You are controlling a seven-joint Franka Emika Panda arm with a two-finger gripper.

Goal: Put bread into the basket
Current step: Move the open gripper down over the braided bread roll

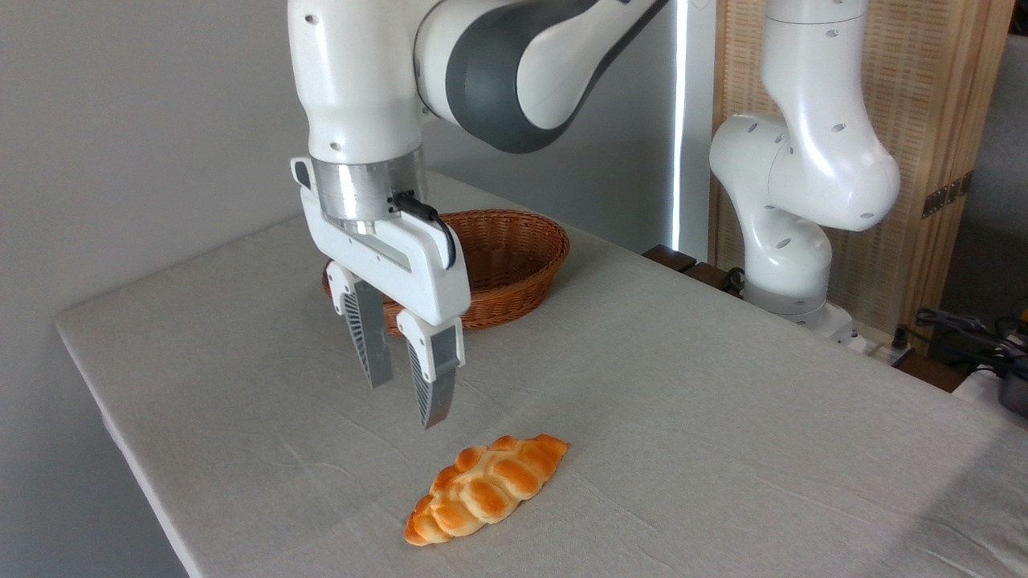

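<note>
One loaf of bread lies on the table near its front edge — a long braided piece, golden-orange, glossy, with knobbly plaits and tapered ends, set on a slant from lower left to upper right. It rests flat on the pale grey cloth, which is matte, finely woven and faintly creased. Nothing touches the loaf.

One basket stands farther back on the table, well apart from the bread. It is oval and shallow, woven of reddish-brown wicker, with a thick braided rim; the part of its inside that shows holds nothing, though its left portion is hidden behind the arm.

The end effector hangs above the table, up and to the left of the bread and in front of the basket. Its body is smooth white plastic under a ring of brushed metal, with a black cable looping down one side. Two fingers point downward — grey, ribbed on their sides, narrowing to wedge tips. They stand apart with a clear gap between them, holding nothing and touching neither bread nor cloth.

The arm is glossy white with dark grey joint bands, its base at the table's right rear.
</note>
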